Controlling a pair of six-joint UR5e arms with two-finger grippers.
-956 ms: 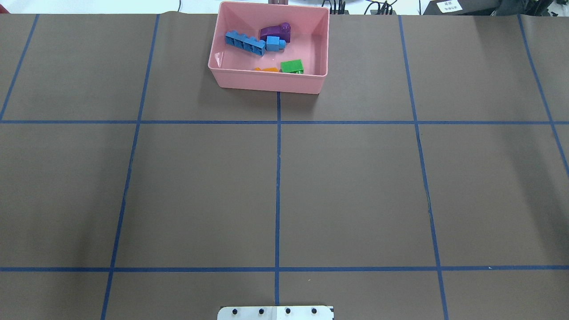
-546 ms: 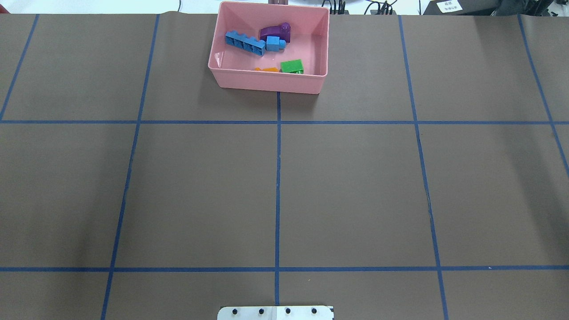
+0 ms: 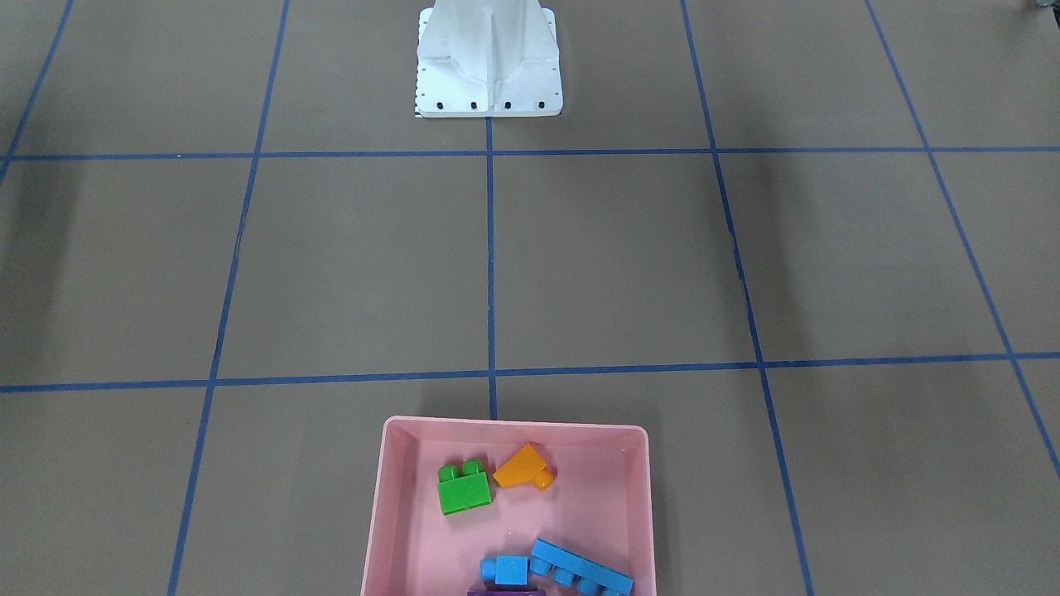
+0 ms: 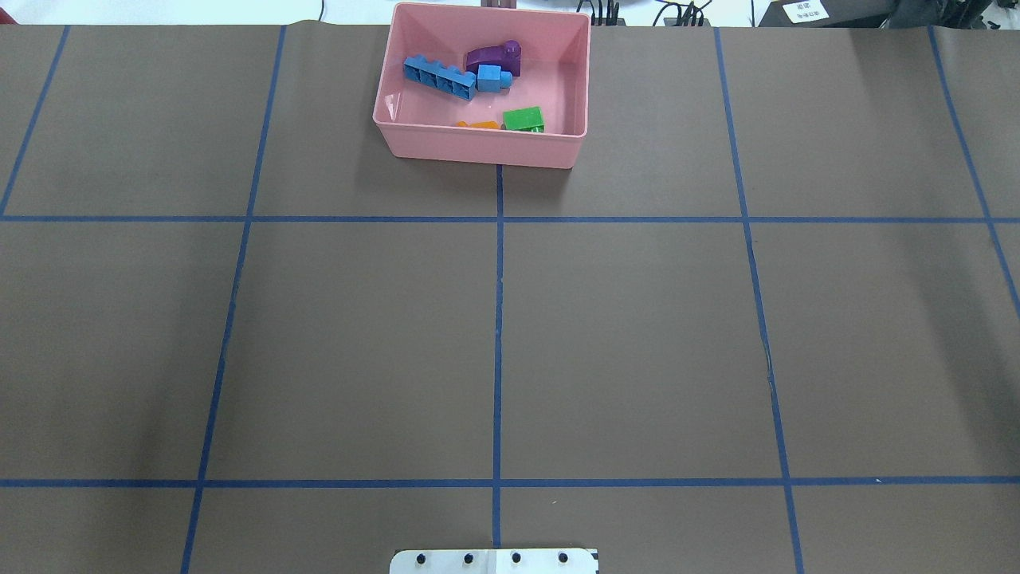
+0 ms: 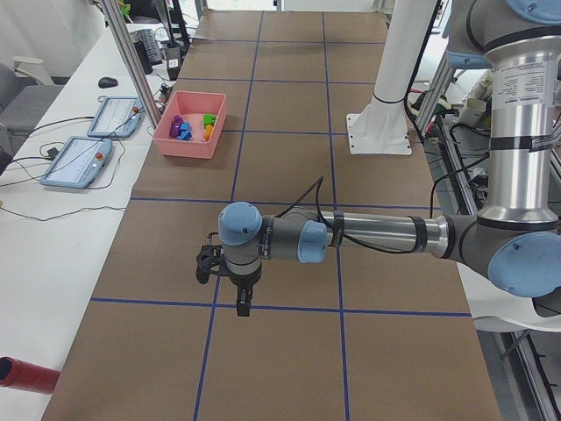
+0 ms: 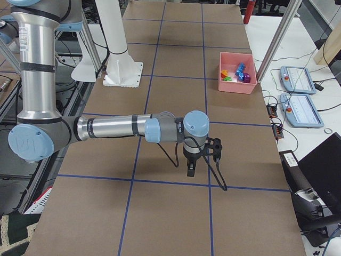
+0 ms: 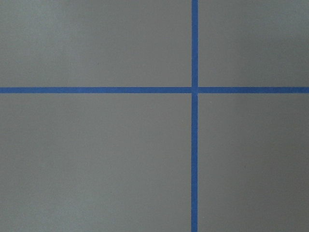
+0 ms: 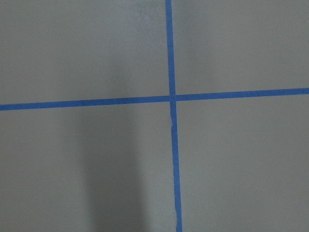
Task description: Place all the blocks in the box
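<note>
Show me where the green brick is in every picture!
Front-facing: green brick low centre, upper left in the box.
Overhead: green brick top centre, by the box's near wall.
Exterior left: green brick upper left, tiny.
Exterior right: green brick upper right, tiny.
Left wrist: not in it.
Right wrist: not in it.
Landmark: the pink box, with the orange brick beside the green.

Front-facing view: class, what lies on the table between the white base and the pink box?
No object: only the brown table cover, crossed by blue tape lines, separates the white base from the pink box. The front-facing view shows this.
</note>
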